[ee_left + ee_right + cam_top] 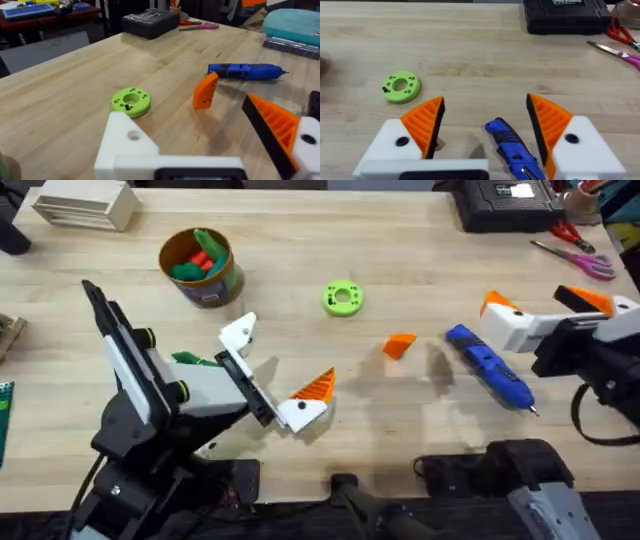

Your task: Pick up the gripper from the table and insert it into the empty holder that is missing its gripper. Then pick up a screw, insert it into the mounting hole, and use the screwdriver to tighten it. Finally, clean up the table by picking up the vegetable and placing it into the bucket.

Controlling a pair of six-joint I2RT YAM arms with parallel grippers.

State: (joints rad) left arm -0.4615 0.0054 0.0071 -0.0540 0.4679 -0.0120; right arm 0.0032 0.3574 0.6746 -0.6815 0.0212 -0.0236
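The loose orange gripper (399,345) (205,91) lies mid-table. My left gripper (285,352) (182,110) hovers open just short of it. One side of it is the empty holder (238,332) (125,145) with its mounting hole (134,135), the other carries an orange tip. The blue screwdriver (490,367) (245,71) (512,147) lies flat on the table, well below and in front of the spread orange fingers (425,120) of my open right gripper (530,298) (485,100), ungripped. A tiny dark screw (385,90) rests at the green ring (343,298) (401,86). The dark green vegetable (190,359) lies beside the left arm. The bucket (230,275) stands behind.
Red and green toy pieces fill the bucket. Pink-handled scissors (575,258) (620,47) and a black box (505,202) (567,15) sit at the back right. A slatted white block (85,205) stands at the back left.
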